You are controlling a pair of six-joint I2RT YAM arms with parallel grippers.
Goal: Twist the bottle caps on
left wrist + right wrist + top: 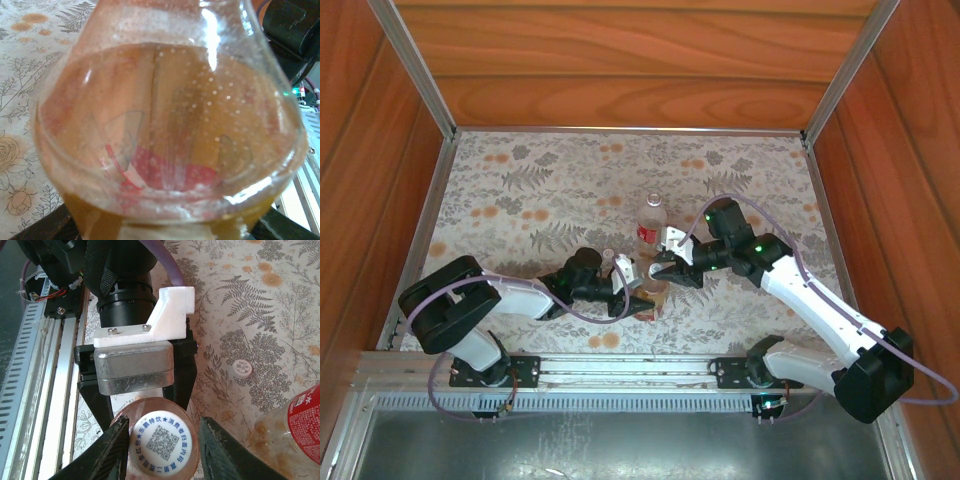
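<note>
Scene: a floral-patterned worktop (520, 200) boxed in by wooden walls, seen from above and from both my wrists.
Left gripper (635, 290): clamped on the body of the amber bottle (165, 125), holding it upright close to the middle of the worktop's near edge.
Right gripper (164, 432): poised at that bottle's top with one finger on each side of the cap. A thin sliver shows at one side, so I cannot tell whether the pads are pinching the cap or stand just short of it.
First cap (162, 441): white and round, printed with a blue code square, sitting on the amber bottle's mouth (whether its thread has caught is hidden).
Clear bottle (651, 222): red label, upright near the worktop's centre, just beyond my two grippers.
Second cap (241, 369): lying loose on the worktop near the clear bottle, on the side toward the left edge and not touching it.
Step in hand: by my reckoning the first capping, at the point of taking hold before the twist.
Next move: likely a firm, centred pinch on the cap, then turning under light downward pressure while my left gripper stops the bottle spinning. A tilted cap would cross-thread.
Left to do: the second cap and the clear bottle.
</note>
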